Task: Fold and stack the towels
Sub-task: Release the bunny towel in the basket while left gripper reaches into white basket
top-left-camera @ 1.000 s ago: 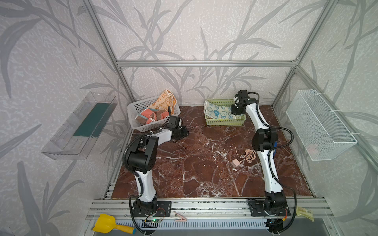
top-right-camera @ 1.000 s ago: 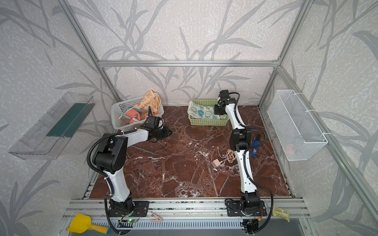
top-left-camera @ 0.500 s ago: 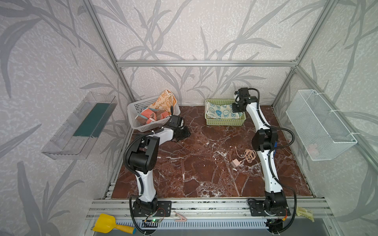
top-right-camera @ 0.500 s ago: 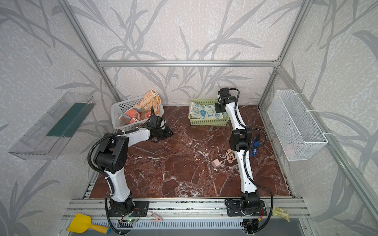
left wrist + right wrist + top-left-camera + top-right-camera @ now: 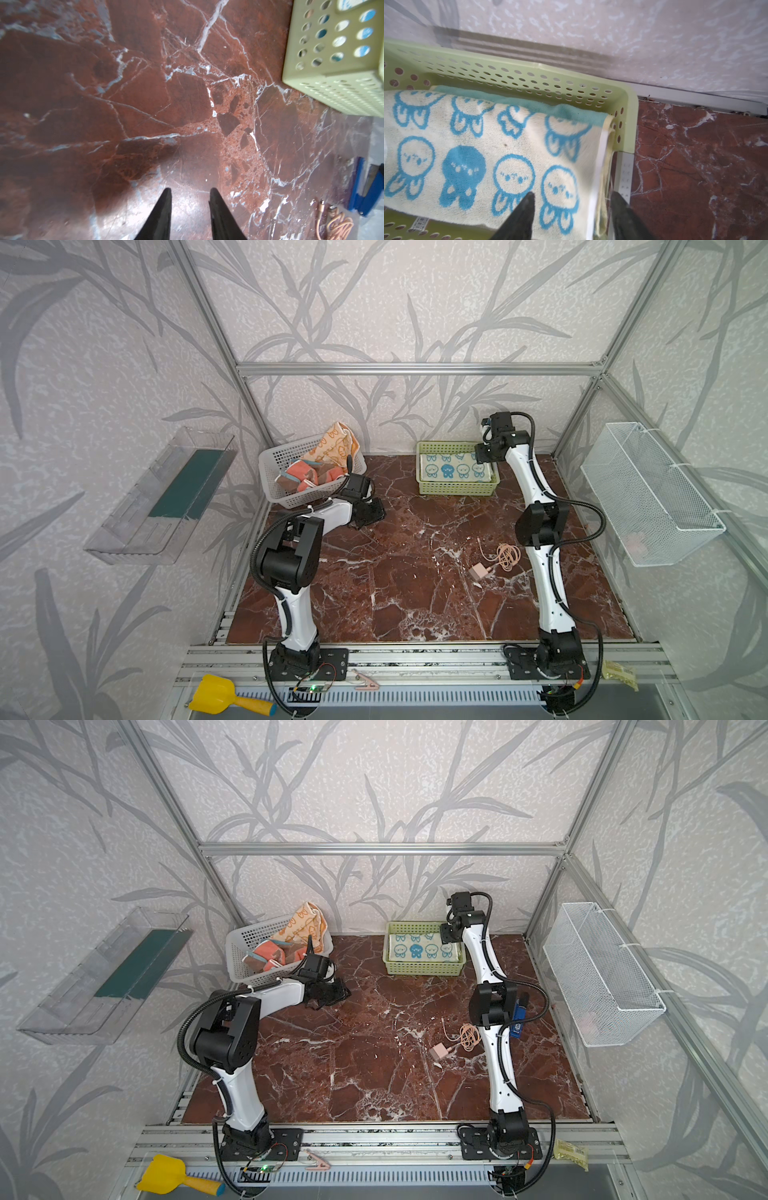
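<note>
right gripper (image 5: pixel 572 194): spread, straddling edge of blue-bunny towel (image 5: pixel 488 145) in green basket (image 5: pixel 631 124);
left gripper (image 5: pixel 190 190): slightly parted, empty, above marble tabletop (image 5: pixel 145 83)

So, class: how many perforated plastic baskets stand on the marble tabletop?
2. The white basket stands back left, holding crumpled towels; the green basket back centre, holding a folded bunny towel. None seems hidden.

A folded towel (image 5: pixel 453 468) lies in the far-middle basket (image 5: pixel 457 489). Loose towels (image 5: pixel 309 479) sit in the far-left basket (image 5: pixel 278 460); a cable (image 5: pixel 506 556) lies nearer, right.
</note>
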Controlling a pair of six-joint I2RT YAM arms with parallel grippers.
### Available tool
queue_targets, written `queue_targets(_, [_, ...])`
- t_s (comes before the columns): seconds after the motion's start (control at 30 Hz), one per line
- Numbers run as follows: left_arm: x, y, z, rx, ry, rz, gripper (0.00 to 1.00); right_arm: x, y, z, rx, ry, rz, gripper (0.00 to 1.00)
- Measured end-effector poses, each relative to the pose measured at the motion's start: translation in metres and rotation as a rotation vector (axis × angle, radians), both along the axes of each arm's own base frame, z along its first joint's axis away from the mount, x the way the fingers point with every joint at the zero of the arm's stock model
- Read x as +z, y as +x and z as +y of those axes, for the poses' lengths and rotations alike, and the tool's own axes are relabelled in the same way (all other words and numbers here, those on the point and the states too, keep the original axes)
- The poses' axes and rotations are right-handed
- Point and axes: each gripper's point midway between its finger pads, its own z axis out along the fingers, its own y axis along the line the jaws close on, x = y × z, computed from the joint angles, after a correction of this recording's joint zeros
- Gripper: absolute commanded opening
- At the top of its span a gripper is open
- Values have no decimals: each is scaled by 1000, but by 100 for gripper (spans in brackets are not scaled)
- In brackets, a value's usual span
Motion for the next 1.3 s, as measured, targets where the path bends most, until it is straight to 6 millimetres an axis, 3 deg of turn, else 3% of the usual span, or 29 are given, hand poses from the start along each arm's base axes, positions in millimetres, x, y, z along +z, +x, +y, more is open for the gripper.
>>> queue_targets(0.13, [36,23,7,-24,81,-67,36,2,-4,-2,-19,2,13,65])
queue_targets(0.3, [125,81,34,26,197,-279,41,32,-22,5,-22,35,6,65])
queue_targets(0.4, [170,121,74,114,249,-383,44,61,-37,12,-16,61,-36,64])
queue_targets(0.5, [188,161,130,217,308,-422,47,84,-54,30,15,82,-92,65])
queue_targets(0.6, [176,191,178,287,381,-393,51,91,-71,56,59,111,-132,65])
queue_targets(0.67, [154,202,208,317,433,-346,58,86,-82,73,89,127,-140,65])
queue_targets(0.77, [113,203,239,319,511,-248,63,67,-96,98,129,149,-125,65])
queue_targets(0.9, [71,188,261,300,589,-122,68,39,-109,122,162,175,-84,65])
queue_targets(1.13, [52,173,288,295,610,-48,70,28,-117,142,181,229,-67,65])
queue_targets(1.2, [49,171,291,291,608,-38,61,28,-118,145,181,241,-68,65])
queue_targets(1.3, [41,170,293,279,592,-24,33,29,-117,148,185,258,-73,65])
